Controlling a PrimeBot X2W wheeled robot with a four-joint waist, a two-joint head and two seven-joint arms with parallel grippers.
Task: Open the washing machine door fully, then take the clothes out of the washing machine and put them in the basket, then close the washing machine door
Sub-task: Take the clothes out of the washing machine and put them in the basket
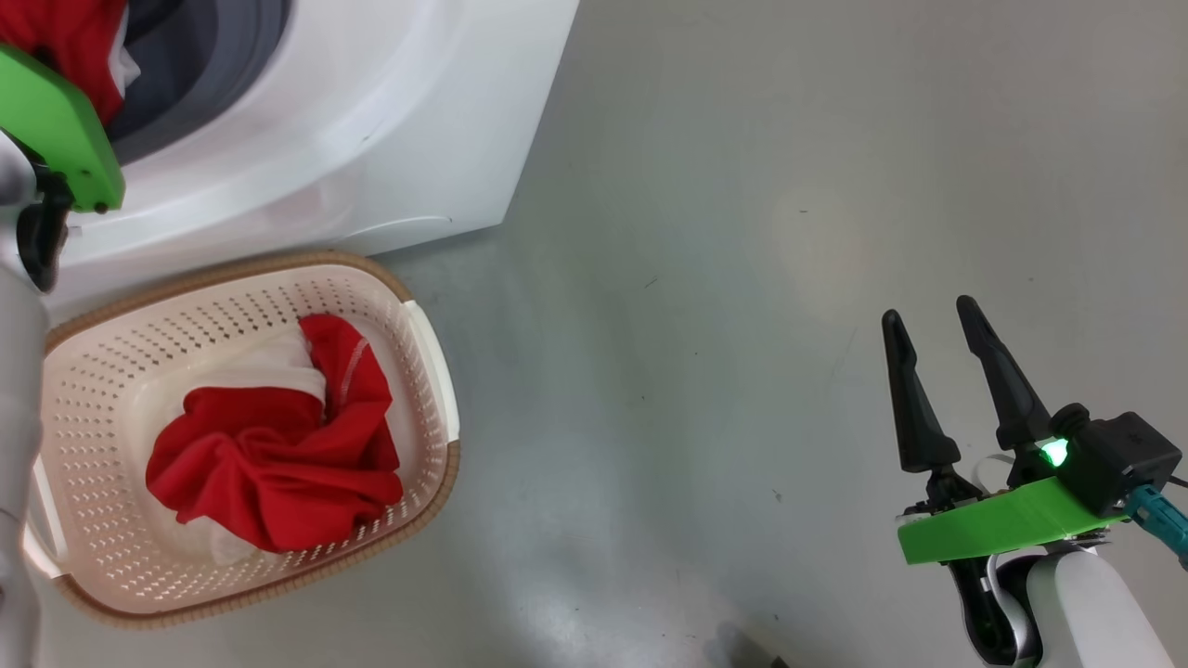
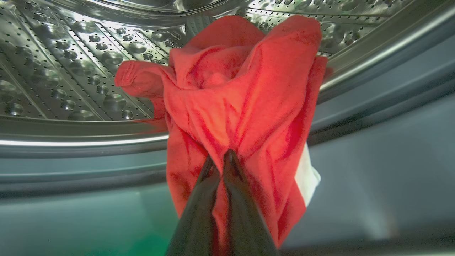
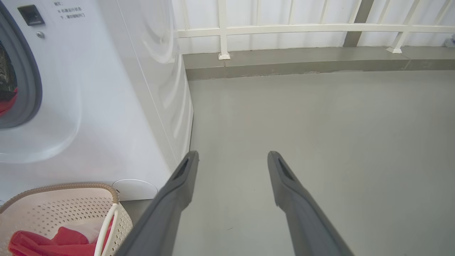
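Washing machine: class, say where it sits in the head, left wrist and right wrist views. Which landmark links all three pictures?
Head view: washing machine at upper left, behind the basket.
Left wrist view: seen from inside its opening, steel drum across the top.
Right wrist view: white front and side along the left.
Shared landmark: the red garment at the drum mouth.

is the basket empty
No, red clothes lie crumpled in the basket.
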